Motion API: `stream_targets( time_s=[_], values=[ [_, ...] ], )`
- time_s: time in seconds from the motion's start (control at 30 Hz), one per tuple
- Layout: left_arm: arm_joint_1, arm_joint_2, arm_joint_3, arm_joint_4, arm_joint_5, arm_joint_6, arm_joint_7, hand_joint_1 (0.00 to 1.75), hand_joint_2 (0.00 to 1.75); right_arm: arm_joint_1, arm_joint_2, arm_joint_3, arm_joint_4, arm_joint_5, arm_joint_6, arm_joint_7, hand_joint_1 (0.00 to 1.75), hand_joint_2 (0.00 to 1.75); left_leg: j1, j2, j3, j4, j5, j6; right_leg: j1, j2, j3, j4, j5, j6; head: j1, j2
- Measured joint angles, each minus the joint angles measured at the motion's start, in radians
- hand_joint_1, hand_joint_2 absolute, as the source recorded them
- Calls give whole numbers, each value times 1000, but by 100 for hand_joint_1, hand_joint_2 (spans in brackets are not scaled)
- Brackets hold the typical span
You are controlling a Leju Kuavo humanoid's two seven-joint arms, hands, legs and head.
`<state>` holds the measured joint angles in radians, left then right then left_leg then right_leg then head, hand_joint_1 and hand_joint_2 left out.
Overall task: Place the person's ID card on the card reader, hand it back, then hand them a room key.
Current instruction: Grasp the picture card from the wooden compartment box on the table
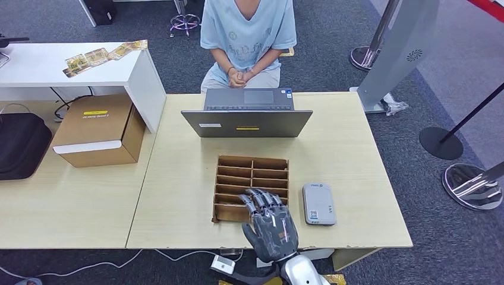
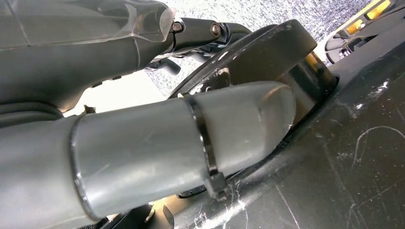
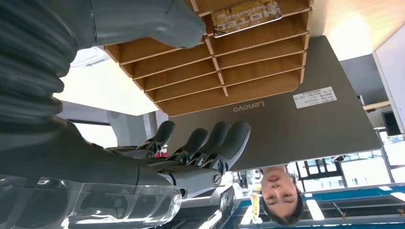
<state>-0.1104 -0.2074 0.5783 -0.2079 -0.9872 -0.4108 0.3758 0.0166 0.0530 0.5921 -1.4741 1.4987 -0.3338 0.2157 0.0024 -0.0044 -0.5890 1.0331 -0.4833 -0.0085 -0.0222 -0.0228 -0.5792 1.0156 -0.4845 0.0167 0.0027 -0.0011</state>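
My right hand (image 1: 270,222) hovers with fingers spread over the near edge of the wooden slotted organizer (image 1: 252,161) and holds nothing. In the right wrist view its fingers (image 3: 205,145) are extended in front of the organizer (image 3: 215,62), where a patterned hotel key card (image 3: 246,14) lies in one slot. The grey-white card reader (image 1: 319,203) lies flat on the table just right of the organizer. The person (image 1: 246,29) sits behind the laptop (image 1: 246,122) with hands clasped (image 1: 239,76). My left hand (image 2: 191,143) hangs low with thumb and fingers straight, holding nothing.
A cardboard box (image 1: 98,130) and a black bag (image 1: 21,145) sit on the table to the left, beside a white desk (image 1: 59,62). Stanchion bases (image 1: 440,142) and a silver stand (image 1: 398,47) are on the carpet to the right.
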Motion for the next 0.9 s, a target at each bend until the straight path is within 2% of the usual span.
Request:
stream_targets(
  time_s=[0.43,0.73,0.9],
  values=[
    [0,0,-1,0,-19,-3,-1,0,0,8,0,-4,-17,2,4,14,86,175,0,0,0,0,0,0,0,0,0,0,0,0,0,0],
    [-1,0,-2,0,-22,-3,-1,0,0,8,0,-4,-17,4,17,16,81,175,0,0,0,0,0,0,0,0,0,0,0,0,0,0],
    [-1,0,-2,0,-26,-9,-2,0,0,8,0,-6,-16,6,23,16,66,175,0,0,0,0,0,0,0,0,0,0,0,0,0,0]
  ],
)
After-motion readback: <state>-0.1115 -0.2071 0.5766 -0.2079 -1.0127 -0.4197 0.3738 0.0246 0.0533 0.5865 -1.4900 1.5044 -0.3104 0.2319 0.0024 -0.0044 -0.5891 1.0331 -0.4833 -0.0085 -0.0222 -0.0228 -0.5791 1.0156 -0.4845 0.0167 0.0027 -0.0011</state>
